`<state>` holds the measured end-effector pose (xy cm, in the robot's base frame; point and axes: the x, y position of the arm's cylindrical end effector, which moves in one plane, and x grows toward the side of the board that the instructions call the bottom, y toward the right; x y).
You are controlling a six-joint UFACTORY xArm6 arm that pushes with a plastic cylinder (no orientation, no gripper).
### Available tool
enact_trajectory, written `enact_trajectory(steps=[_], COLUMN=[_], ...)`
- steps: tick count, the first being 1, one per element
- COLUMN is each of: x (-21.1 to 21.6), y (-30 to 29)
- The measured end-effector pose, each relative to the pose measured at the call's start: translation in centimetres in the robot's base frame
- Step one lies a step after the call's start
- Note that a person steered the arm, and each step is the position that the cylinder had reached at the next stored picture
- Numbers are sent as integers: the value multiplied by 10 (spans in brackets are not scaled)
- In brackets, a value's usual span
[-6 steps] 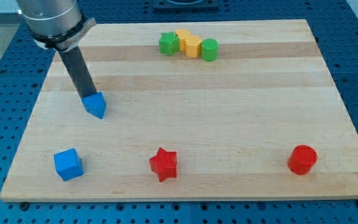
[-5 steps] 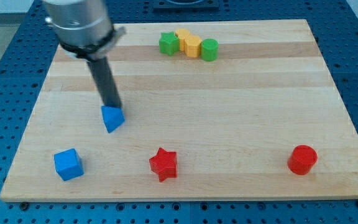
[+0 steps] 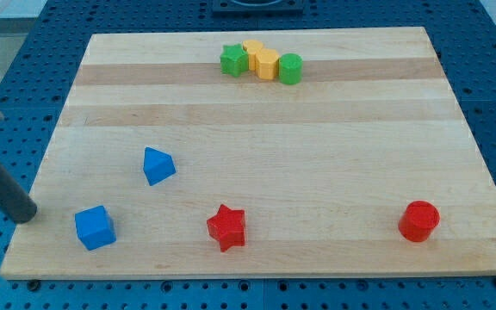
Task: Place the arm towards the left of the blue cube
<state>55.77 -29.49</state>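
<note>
my tip [image 3: 26,213] rests at the left edge of the wooden board [image 3: 334,155], to the view's left of the blue cube [image 3: 94,227] and a little above its level, near it but not touching. there are no jaws to speak of (the arm ends in a plain dark rod). the blue cube sits by the board's bottom-left corner. up and to the right of the cube lies a blue wedge-like block [image 3: 158,165], apart from it. right of the cube is a red star [image 3: 226,226]; far right of the cube stands a red cylinder [image 3: 418,220]. well above the cube, near the top edge, a green block [image 3: 233,60], two yellow blocks [image 3: 261,58] and a green cylinder [image 3: 290,68] huddle together.
</note>
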Motion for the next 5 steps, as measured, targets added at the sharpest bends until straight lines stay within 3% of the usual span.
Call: enact_trajectory(steps=[1,2,3,5], x=[4,45,34,-77], y=[-8,27,43,105])
